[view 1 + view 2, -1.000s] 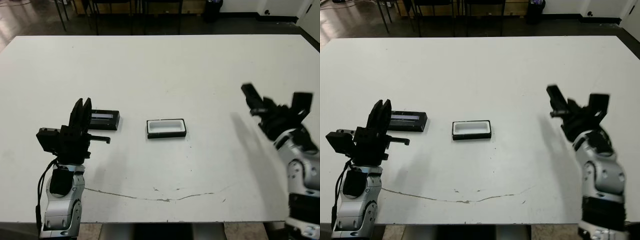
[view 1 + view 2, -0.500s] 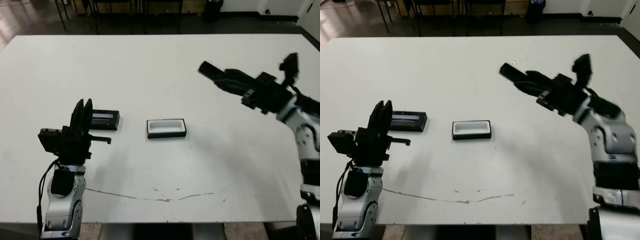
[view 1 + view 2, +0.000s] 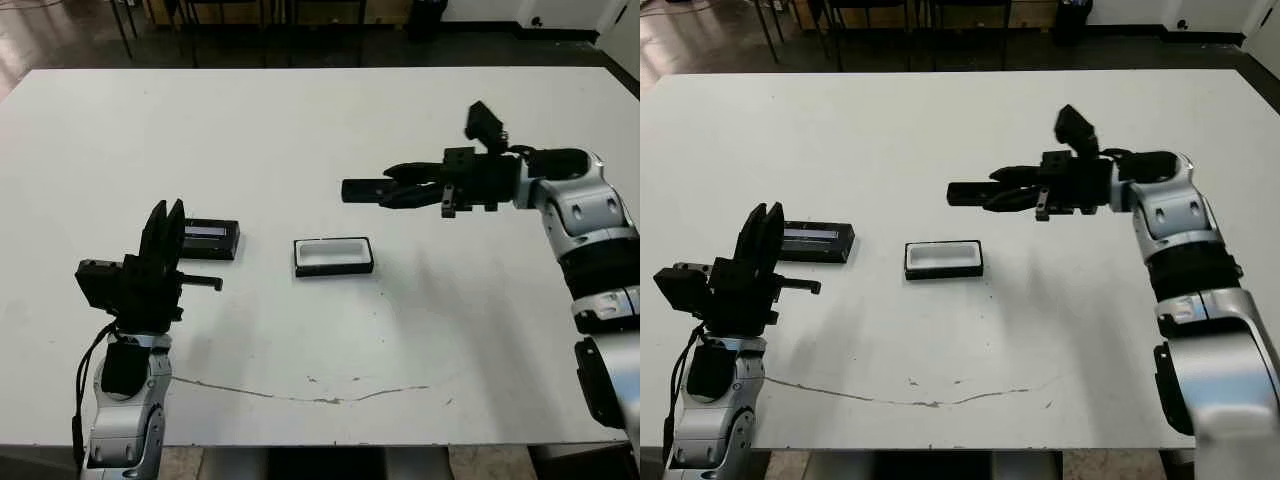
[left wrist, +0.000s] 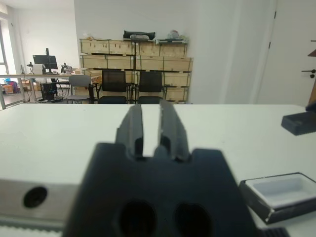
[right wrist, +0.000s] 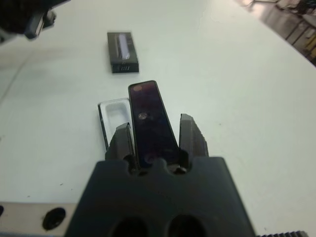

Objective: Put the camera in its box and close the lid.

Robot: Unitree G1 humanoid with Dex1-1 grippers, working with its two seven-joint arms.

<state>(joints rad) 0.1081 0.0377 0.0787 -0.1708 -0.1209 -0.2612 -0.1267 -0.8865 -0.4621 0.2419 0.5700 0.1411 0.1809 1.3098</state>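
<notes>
On the white bench (image 3: 300,140) you see the open white-lined box (image 3: 333,256), the lid (image 3: 210,239) to its left. Right fingers (image 5: 191,136) clamp the glossy black camera (image 5: 152,123) above the bench; left fingers (image 4: 169,126) nearly together. No readable writing.

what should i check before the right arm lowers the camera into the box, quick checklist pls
1. Camera held: ok. The right gripper is shut on the camera, one finger on each long side.
2. Box open and empty: ok. The box shows only its white lining; the lid lies apart from it on the table.
3. Camera over the box: not ok. In the head views the camera hangs above the table beyond the box, not yet over it.
4. Camera lined up with the box: cannot tell. The long sides look roughly parallel, no more.
5. Left gripper out of the way: ok. It hovers by the lid, off to the box's side.
</notes>
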